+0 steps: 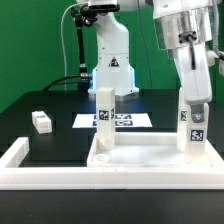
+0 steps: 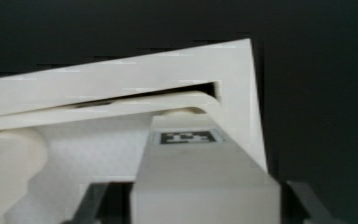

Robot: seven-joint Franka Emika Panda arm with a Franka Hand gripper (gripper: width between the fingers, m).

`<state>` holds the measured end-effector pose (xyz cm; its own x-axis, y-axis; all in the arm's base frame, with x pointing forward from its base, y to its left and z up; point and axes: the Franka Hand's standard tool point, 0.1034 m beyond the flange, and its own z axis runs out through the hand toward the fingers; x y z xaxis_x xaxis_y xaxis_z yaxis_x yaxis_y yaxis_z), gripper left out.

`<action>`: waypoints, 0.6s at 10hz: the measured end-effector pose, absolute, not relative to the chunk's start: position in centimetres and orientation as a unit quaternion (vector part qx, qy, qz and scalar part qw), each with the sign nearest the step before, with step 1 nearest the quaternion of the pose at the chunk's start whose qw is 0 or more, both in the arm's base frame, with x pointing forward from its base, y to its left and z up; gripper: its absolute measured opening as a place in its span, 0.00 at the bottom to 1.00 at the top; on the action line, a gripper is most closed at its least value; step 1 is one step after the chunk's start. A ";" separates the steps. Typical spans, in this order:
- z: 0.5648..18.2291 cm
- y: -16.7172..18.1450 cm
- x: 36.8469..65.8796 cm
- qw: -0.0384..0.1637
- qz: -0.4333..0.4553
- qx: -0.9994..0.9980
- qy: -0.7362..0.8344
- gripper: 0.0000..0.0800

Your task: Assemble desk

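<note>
Seen in the exterior view: the tabletop panel (image 1: pixel 140 157) lying flat on the black table (image 1: pixel 40 100), raised rim up, pressed against the long low white barrier wall (image 1: pixel 60 178) that runs across the front and turns up the exterior view's left side. Standing upright at the panel's far corner on the exterior view's left, one white leg (image 1: pixel 104 118) with black-and-white tags on its face. At the corner on the exterior view's right, a second leg (image 1: pixel 193 125), also upright and tagged, its foot at the panel and its top gripped by the gripper (image 1: pixel 193 92), fingers clamped on either side of it from above. Lying apart on the table toward the exterior view's left, a third small white leg (image 1: pixel 41 122), well clear of the panel. Behind the panel, flat on the table, the marker board (image 1: pixel 125 121) with its printed tags, and beyond it the arm's white base (image 1: pixel 110 65). Seen in the wrist view: the held leg (image 2: pixel 197 165) filling the middle, tag facing the camera, dark gripper fingers (image 2: pixel 91 203) flanking it on both sides, and past it a corner of the white panel (image 2: pixel 238 75) with its raised rim against the black table (image 2: pixel 318 100). Not clear from this view whether the leg's end is seated in the corner.
</note>
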<state>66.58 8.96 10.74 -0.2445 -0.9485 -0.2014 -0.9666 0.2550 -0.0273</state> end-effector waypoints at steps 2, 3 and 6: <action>10.8 8.8 66.7 0.088 0.051 -0.578 0.810 0.36; 10.8 8.7 66.7 0.087 0.050 -0.568 0.817 0.36; 10.6 8.7 66.6 0.085 0.051 -0.569 0.816 0.57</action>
<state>66.57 8.73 10.61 -0.3373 -0.9206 -0.1969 -0.9379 0.3466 -0.0142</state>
